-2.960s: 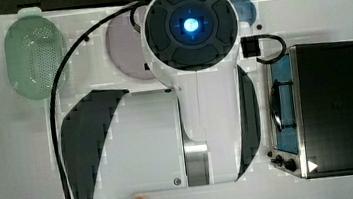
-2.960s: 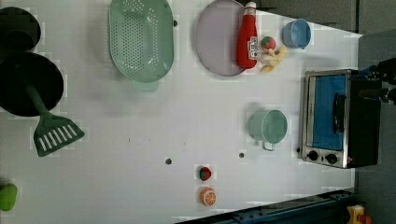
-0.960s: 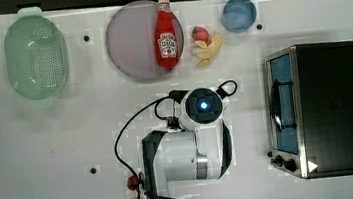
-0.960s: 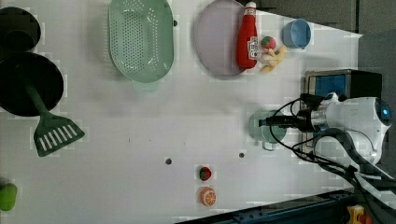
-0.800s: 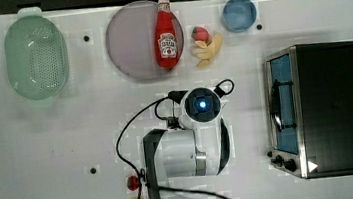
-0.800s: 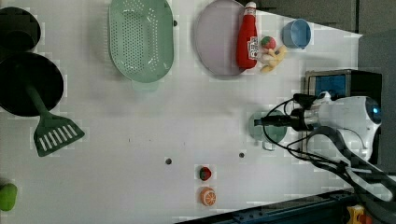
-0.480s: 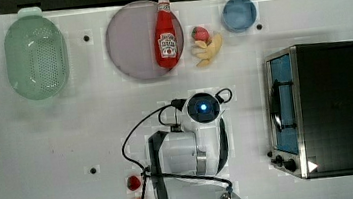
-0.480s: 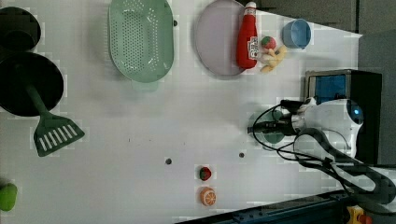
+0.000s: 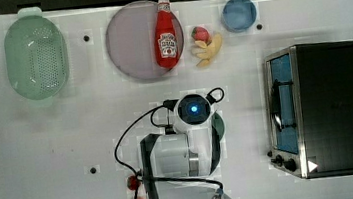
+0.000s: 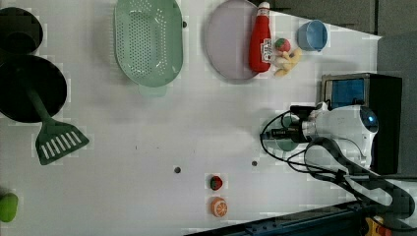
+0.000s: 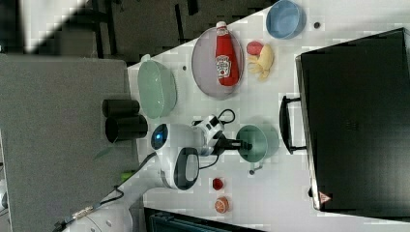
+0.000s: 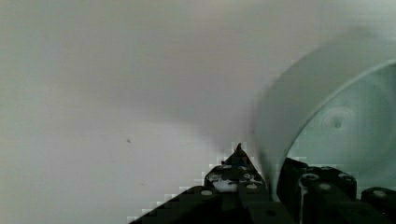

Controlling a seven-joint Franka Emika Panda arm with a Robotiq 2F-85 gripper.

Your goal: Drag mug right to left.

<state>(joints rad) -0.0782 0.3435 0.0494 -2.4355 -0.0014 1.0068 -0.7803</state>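
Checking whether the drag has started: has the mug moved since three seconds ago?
No. In the left view, the mug sits just as close to the toaster oven as before.

White arm [image 9: 171, 155], black cables, blue light.

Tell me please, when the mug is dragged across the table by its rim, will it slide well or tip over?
The mug looks rigid, wide and low, so it will probably slide rather than tip. The white table seems smooth, which should help. The gripper straddles only one wall, so the mug may swivel slightly.
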